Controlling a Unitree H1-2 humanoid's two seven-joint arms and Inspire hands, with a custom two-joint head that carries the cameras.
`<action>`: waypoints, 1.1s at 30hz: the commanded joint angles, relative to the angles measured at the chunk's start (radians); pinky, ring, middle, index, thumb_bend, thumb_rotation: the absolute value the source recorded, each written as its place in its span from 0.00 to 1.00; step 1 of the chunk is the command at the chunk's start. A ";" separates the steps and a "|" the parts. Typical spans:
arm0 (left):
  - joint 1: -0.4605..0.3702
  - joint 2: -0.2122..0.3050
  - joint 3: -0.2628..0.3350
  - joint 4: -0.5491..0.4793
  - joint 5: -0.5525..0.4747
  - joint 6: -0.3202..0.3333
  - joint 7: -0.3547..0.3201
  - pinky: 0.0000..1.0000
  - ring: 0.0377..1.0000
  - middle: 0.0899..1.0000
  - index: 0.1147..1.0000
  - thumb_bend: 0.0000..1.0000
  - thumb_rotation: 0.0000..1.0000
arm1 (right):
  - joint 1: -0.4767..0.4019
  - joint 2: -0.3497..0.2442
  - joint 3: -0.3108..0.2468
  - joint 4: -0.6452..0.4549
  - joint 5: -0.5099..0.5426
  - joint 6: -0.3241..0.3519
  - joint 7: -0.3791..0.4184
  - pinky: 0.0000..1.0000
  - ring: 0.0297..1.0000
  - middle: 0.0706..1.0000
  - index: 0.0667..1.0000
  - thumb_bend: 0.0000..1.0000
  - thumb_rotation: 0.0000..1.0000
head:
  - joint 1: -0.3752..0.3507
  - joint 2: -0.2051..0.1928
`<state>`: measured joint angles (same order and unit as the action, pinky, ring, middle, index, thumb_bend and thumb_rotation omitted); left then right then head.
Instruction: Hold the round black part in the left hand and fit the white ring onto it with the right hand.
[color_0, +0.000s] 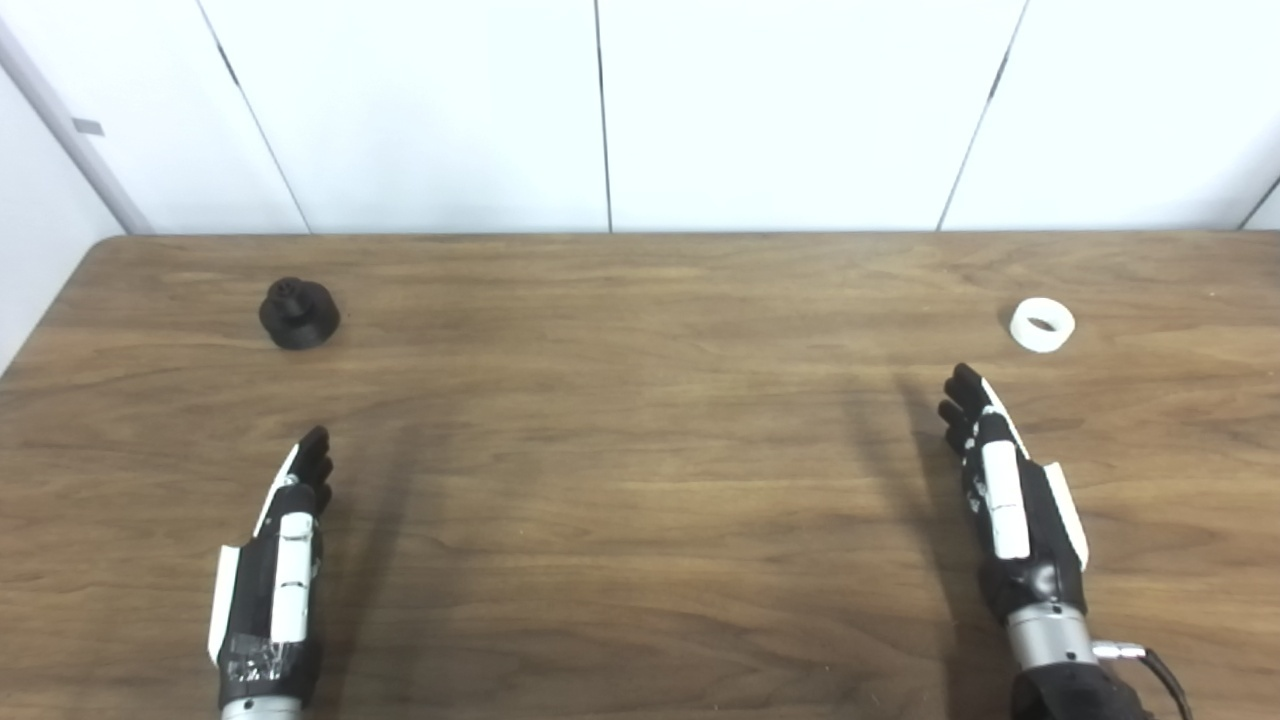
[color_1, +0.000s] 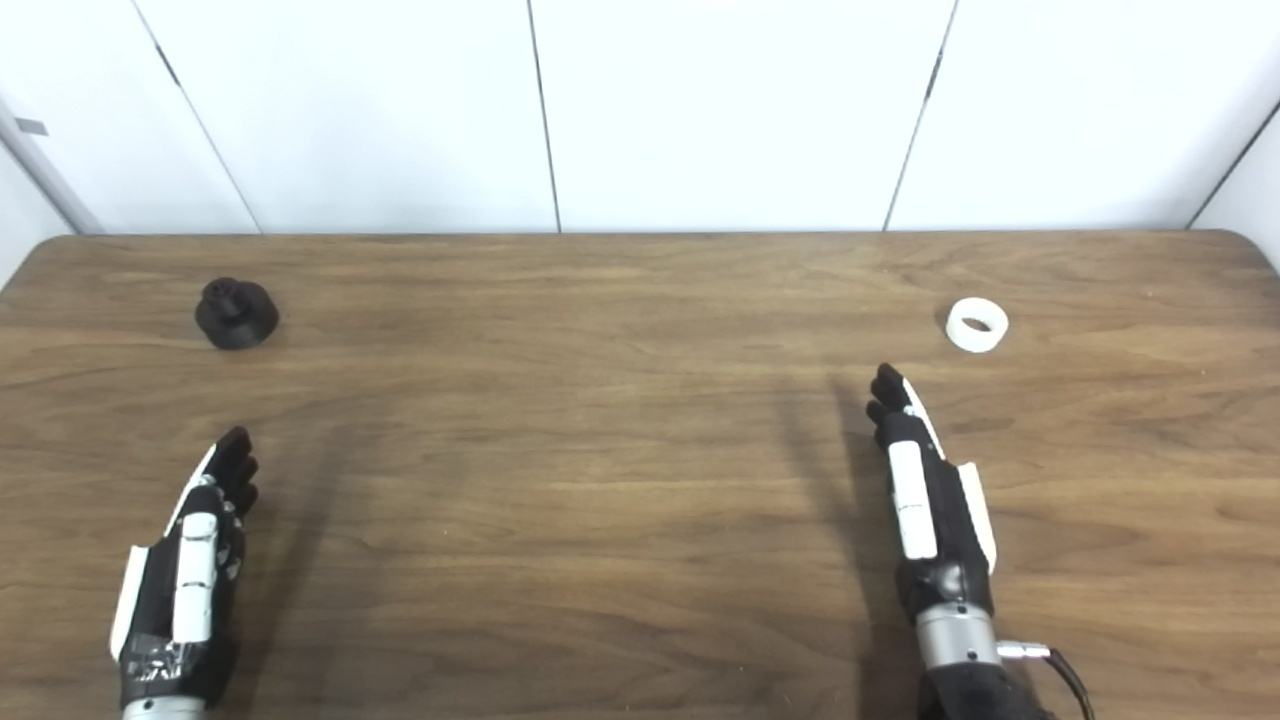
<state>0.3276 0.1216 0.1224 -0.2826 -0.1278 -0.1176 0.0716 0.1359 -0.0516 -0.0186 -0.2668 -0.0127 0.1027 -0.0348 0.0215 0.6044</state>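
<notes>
Left eye view has the left hand (color_0: 275, 560) low on the near left of the tabletop (color_0: 640, 450), fingers stretched forward and close together, holding nothing. The right hand (color_0: 1010, 500) sits on the near right in the same flat, extended pose — empty too, with a cable trailing from its wrist. Ahead of the left hand, well apart from it, the round black part (color_0: 299, 313) stands on the wood with a narrower hub pointing up. Ahead of the right hand and a little to its outer side, near its fingertips but not touching, the white ring (color_0: 1042, 325) lies flat with its hole upward. Part and ring are far apart, on opposite sides. The surface is brown wood-grain with rounded far corners — behind it runs a plain white panelled wall (color_0: 640, 110) with thin dark seams.
</notes>
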 joint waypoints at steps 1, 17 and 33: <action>-0.010 -0.035 0.007 -0.022 -0.003 -0.028 0.006 1.00 0.98 0.97 0.94 0.46 0.89 | 0.014 0.018 -0.002 -0.023 0.002 -0.029 -0.004 0.97 0.94 0.94 0.93 0.48 1.00 | 0.000 -0.001; -0.008 -0.040 0.000 -0.017 0.016 -0.034 0.008 1.00 0.98 0.98 0.94 0.43 0.90 | 0.027 0.012 -0.001 -0.005 0.012 -0.049 0.003 0.97 0.94 0.95 0.93 0.47 1.00 | 0.054 -0.053; -0.011 -0.067 -0.029 0.059 0.071 -0.120 0.023 0.99 0.95 0.94 0.89 0.44 0.75 | 0.015 -0.016 -0.010 0.104 0.044 -0.145 0.043 1.00 0.97 0.97 0.96 0.41 1.00 | 0.243 -0.177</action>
<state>0.3260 0.1147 0.1004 -0.2402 -0.0701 -0.2095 0.0806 0.1353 -0.0574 -0.0275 -0.1844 0.0194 -0.0208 -0.0080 0.2516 0.4310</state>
